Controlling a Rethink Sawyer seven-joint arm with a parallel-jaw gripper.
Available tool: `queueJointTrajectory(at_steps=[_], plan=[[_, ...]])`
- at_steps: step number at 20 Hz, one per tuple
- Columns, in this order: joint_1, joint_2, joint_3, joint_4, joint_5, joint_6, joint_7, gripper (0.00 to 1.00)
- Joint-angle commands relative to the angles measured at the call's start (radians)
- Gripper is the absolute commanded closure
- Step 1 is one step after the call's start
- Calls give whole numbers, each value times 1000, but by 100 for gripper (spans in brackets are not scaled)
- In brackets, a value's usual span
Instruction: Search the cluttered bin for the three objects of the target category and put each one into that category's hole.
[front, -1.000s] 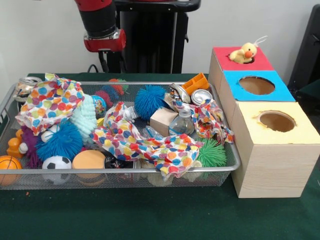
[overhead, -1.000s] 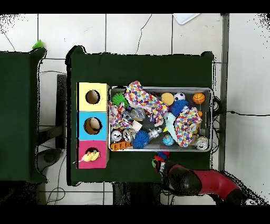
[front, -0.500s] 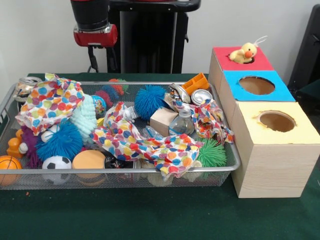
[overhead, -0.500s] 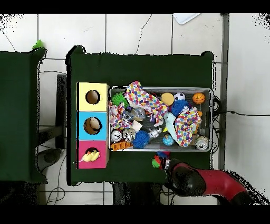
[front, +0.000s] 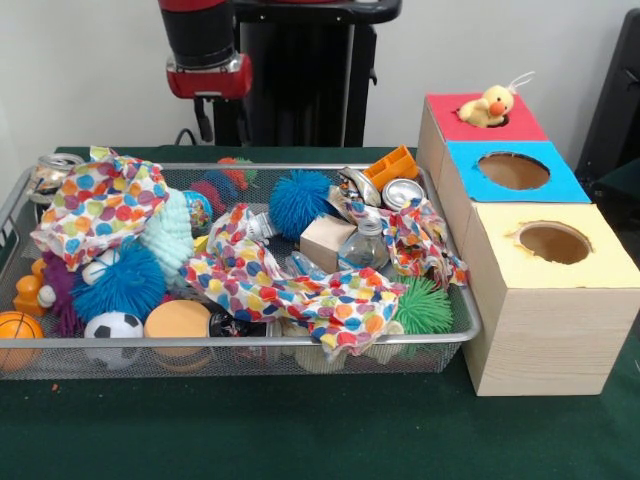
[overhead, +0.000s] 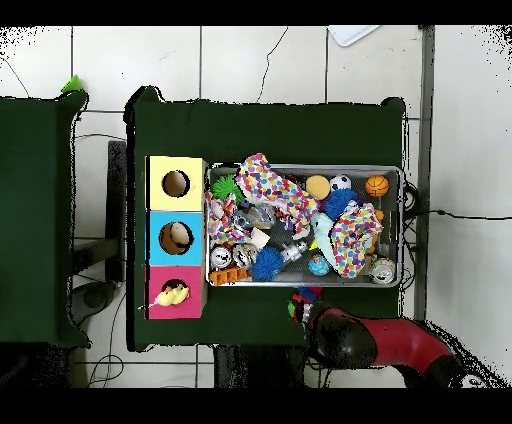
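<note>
A yellow plush duck (front: 488, 105) sits in the hole of the red-topped box (front: 442, 108), at the far end of the row of three boxes to the right of the wire mesh bin (front: 470, 322). It pokes out of the opening rather than having dropped through. If soft toys are the target category, one of the three appears to be delivered or nearly so, and two are probably left to find.

The blue-topped box (front: 565, 184) and the yellow-topped box (front: 610, 262) show open holes. From overhead, something pale seems to lie inside the blue one, though what it is cannot be made out.

The bin is heavily cluttered. Polka-dot cloths (front: 270, 275) drape over the middle and left, with a blue spiky ball (front: 300, 200), crushed cans (front: 403, 191), a small wooden block (front: 326, 240), a soccer ball (front: 113, 327) and a mini basketball (front: 18, 327) among them.

The gripper (front: 205, 110) hangs just beyond the bin's far rim. It is open; nothing visibly hangs from it.
</note>
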Motion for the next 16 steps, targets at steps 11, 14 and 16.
queueJointTrajectory(at_steps=[11, 14, 16], plan=[[84, 150, -155, -147, -10, -223, 96, 0], [72, 141, -149, -146, -5, -211, 74, 0], [70, 140, -149, -150, -7, -209, 65, 0]])
